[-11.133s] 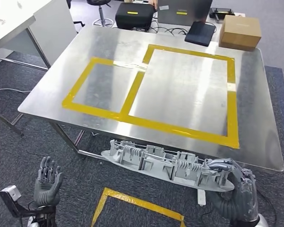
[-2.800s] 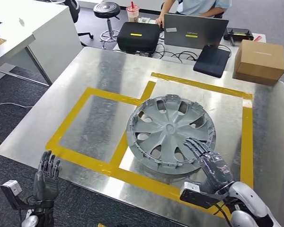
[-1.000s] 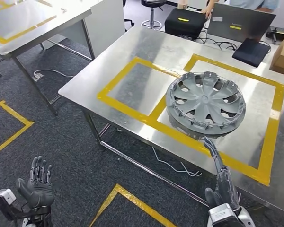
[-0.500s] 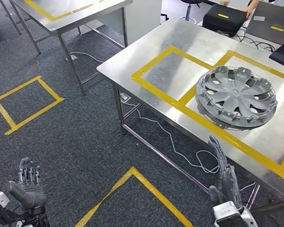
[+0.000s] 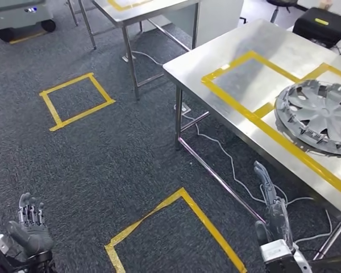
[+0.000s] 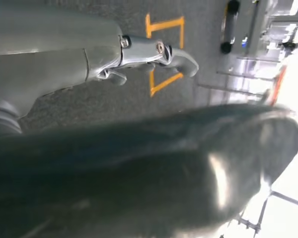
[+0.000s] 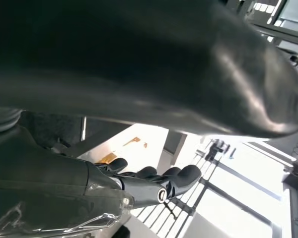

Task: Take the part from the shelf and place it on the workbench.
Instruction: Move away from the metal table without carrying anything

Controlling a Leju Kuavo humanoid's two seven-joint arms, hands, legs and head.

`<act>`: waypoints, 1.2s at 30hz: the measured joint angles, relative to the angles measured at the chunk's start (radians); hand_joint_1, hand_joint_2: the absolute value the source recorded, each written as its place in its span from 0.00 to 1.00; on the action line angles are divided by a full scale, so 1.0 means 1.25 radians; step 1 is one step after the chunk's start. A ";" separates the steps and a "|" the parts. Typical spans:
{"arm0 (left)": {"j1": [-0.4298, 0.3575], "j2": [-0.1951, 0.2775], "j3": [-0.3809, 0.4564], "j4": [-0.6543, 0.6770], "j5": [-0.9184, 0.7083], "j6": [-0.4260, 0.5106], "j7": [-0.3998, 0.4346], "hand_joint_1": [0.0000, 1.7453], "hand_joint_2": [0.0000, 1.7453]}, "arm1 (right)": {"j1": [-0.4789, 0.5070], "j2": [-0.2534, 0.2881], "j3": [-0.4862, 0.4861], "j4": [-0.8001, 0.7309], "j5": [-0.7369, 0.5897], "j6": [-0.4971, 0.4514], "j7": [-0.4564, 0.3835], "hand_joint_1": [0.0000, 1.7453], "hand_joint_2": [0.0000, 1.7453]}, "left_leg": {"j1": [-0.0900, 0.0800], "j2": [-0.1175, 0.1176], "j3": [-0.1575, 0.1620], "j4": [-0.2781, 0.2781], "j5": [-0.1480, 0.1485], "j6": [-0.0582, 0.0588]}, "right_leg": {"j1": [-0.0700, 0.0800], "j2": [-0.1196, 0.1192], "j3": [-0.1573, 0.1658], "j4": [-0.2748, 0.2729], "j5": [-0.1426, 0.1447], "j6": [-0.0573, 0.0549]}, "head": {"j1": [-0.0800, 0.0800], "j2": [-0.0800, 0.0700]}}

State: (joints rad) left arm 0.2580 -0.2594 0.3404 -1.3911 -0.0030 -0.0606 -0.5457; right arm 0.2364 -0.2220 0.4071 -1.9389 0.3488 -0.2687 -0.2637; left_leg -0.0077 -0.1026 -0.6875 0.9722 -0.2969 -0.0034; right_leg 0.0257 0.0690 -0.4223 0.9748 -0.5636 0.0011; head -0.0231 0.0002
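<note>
The left hand hangs low over the carpet, its fingers apart and holding nothing. Since half a second ago the whole view has swung left, so the robot is turning away; I judge the placing is finished. The right hand hangs beside the desk, fingers stretched out and empty. The part lies flat on the desk, well apart from both hands.

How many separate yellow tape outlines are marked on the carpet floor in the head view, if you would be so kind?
2: one closed square on the carpet at upper left, and one partly cut-off outline near the bottom centre. Others may lie outside the frame.
</note>
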 joint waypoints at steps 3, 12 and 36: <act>0.014 0.001 -0.004 -0.008 -0.002 -0.008 0.007 0.00 0.00 | 0.002 0.000 -0.001 -0.002 -0.007 0.003 0.001 0.00 0.00 | 0.001 0.008 -0.011 0.010 -0.018 -0.012 | -0.004 -0.026 -0.021 -0.004 0.025 -0.013 | 0.004 0.000; 0.028 0.006 -0.031 -0.025 -0.035 -0.024 0.010 0.00 0.00 | 0.020 0.000 -0.009 -0.005 -0.043 0.012 0.003 0.00 0.00 | 0.027 0.118 0.062 0.138 -0.102 -0.052 | -0.013 -0.131 -0.099 0.006 0.087 0.005 | -0.003 0.000; 0.093 0.057 -0.166 -0.187 -0.055 0.038 0.008 0.00 0.00 | 0.038 0.001 -0.027 -0.004 -0.123 0.053 -0.024 0.00 0.00 | 0.007 0.050 0.019 0.132 -0.168 -0.028 | -0.021 -0.054 -0.081 0.011 0.077 0.001 | 0.004 0.000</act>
State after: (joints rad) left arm 0.3740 -0.1879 0.1332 -1.6250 -0.0719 -0.0135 -0.5355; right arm 0.2837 -0.2205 0.3731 -1.9440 0.1954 -0.2020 -0.2939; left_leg 0.0007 -0.0399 -0.6634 1.1369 -0.5074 -0.0388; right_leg -0.0007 0.0016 -0.5237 0.9890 -0.4679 0.0019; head -0.0178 0.0000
